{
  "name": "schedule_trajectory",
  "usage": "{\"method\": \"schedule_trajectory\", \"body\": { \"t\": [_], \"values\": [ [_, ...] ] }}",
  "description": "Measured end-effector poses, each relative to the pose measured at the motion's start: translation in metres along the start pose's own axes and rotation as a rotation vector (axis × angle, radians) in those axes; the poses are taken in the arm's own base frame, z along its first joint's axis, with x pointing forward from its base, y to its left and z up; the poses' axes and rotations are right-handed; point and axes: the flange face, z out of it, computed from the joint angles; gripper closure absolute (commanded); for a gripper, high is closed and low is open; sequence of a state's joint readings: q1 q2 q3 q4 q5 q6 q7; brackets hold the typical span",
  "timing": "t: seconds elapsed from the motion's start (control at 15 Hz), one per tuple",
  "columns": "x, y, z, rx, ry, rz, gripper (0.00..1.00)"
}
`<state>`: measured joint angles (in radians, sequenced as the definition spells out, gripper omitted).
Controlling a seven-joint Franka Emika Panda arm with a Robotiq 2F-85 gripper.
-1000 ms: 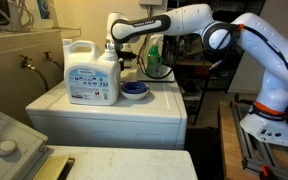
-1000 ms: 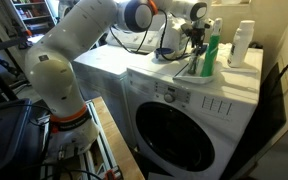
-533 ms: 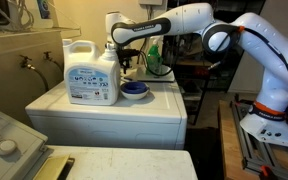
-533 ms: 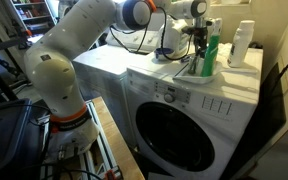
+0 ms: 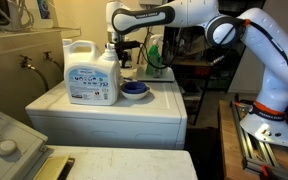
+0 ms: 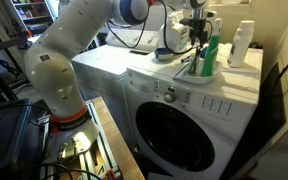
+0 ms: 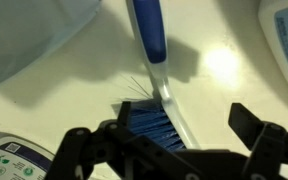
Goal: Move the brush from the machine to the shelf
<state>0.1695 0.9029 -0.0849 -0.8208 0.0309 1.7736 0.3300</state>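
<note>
Raised a little since a second ago: gripper (image 5: 122, 50) now higher over the back of the machine (image 5: 104, 112), behind the detergent jug (image 5: 92, 76). Seen from the wrist view, fingers (image 7: 79, 150) wide apart and holding nothing, with the brush (image 7: 152, 60) lying flat on the white top below and between them, blue handle pointing away, bristles nearest. No grasp yet, so probably only at the approach step. Left to do: go down, close on the brush, lift it, carry it across to the shelf (image 5: 24, 33) on the wall and put it down there. Hard to make out the brush in both exterior views.
</note>
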Motion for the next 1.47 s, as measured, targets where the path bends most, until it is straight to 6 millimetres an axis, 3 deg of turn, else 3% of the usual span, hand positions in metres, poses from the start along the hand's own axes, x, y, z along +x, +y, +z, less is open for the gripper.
{"method": "schedule_trajectory", "body": {
  "t": [0.13, 0.2, 0.27, 0.53, 0.87, 0.93, 1.0, 1.27, 1.47],
  "values": [
    [-0.001, 0.006, 0.012, 0.006, -0.028, -0.072, 0.00],
    [-0.001, 0.009, 0.019, 0.011, -0.043, -0.106, 0.09],
    [-0.002, 0.010, 0.027, 0.017, -0.059, -0.134, 0.26],
    [-0.009, 0.013, 0.054, 0.021, -0.113, -0.206, 0.58],
    [-0.006, 0.004, 0.054, 0.048, -0.058, -0.216, 0.96],
    [-0.006, 0.003, 0.054, 0.049, -0.054, -0.217, 1.00],
    [-0.006, 0.003, 0.054, 0.049, -0.054, -0.217, 0.94],
    [-0.006, 0.003, 0.048, 0.050, -0.048, -0.212, 0.94],
    [-0.004, 0.004, 0.017, 0.066, -0.002, -0.197, 0.94]
  ]
}}
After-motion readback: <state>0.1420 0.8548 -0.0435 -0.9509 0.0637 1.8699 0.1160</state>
